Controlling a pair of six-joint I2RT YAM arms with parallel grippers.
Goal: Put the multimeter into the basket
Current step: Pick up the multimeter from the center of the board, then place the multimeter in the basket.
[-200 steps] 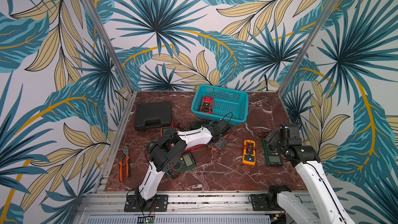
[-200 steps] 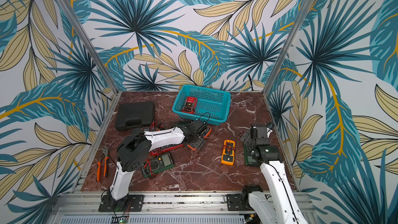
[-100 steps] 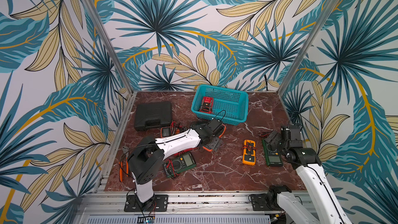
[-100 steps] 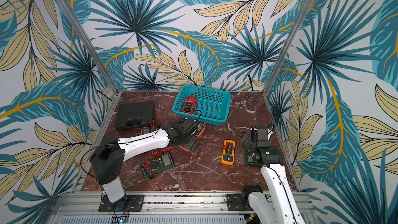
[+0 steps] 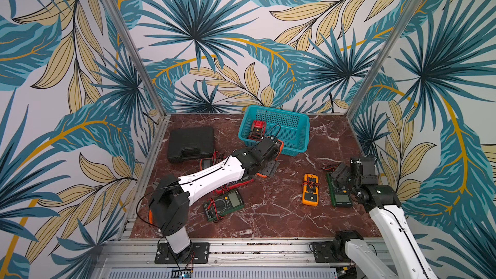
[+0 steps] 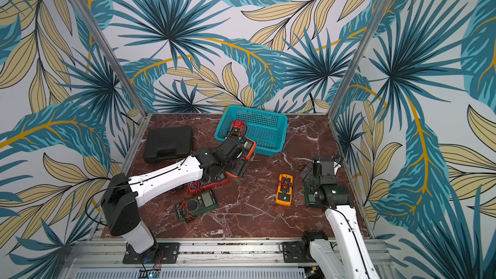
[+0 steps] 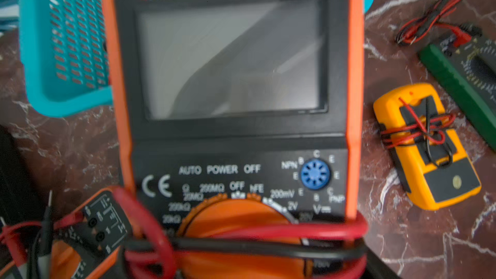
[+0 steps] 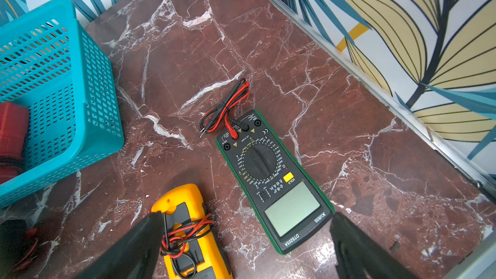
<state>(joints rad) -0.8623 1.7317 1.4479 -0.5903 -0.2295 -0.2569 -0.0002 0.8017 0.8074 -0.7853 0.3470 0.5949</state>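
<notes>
Left tool [image 5: 273, 144] clamping orange multimeter [image 7: 230, 76], beside basket [image 5: 296, 140]

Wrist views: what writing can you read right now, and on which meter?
"VICTOR 890F": orange multimeter, top of face.
"DIGITAL MULTIMETER": same, blurred.
"AUTO POWER OFF": same, mid face.
"CE": same.
"DT9205A": green multimeter, end edge.
"HOLD": same, by yellow button.
Dial range marks and the green meter's brand: too small or blurred.
</notes>
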